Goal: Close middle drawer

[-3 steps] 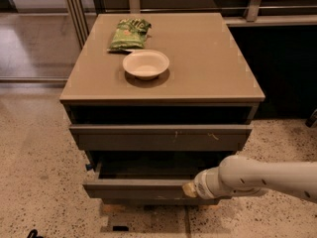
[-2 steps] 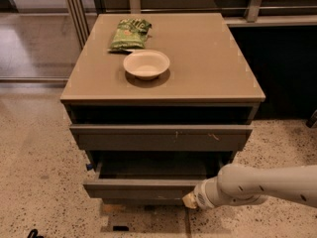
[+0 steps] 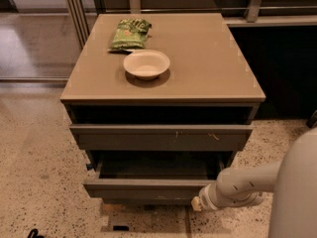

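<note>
Middle drawer (image 3: pixel 143 188) stood pulled well out, below the scratched drawer (image 3: pixel 161 138). Gripper (image 3: pixel 197 203) sat at the front's right end, apparently touching it; whether open or closed could not be told. Rec.: push nearer centre, straight in, w/ steady force, to avoid racking.

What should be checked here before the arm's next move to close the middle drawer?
1. Middle drawer needs closing: ok, it stands pulled out, inside showing.
2. Inside free of jamming things: ok where visible; the back is dark.
3. Gripper at the drawer front: ok, by its lower right corner; contact cannot tell.
4. Arm level with this drawer, not the scratched drawer above: ok.
5. Bowl and green packet well back on the cabinet top: ok.
</note>
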You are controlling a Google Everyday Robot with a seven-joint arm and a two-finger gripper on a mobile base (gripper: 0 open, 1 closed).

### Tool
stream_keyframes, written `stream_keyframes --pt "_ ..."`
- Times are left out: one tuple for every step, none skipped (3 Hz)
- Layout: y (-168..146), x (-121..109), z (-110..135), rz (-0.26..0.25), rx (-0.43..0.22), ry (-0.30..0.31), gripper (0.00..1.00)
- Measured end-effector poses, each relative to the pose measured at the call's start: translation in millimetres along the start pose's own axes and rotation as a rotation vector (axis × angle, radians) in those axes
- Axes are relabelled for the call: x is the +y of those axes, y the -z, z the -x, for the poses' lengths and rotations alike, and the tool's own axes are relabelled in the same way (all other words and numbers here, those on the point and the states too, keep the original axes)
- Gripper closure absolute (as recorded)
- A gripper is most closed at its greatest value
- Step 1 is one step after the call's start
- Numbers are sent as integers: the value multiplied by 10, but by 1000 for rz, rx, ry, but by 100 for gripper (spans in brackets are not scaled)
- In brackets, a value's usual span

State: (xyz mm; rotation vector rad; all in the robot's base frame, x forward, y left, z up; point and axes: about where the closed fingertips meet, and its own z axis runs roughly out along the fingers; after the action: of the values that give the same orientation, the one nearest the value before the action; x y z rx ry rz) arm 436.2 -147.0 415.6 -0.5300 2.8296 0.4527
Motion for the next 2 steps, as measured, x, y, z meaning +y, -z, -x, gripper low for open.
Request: stream_keyframes --pt "-96 -296 234 -55 -17 -37 100" --pt "-97 -423 334 -83 -32 -47 100"
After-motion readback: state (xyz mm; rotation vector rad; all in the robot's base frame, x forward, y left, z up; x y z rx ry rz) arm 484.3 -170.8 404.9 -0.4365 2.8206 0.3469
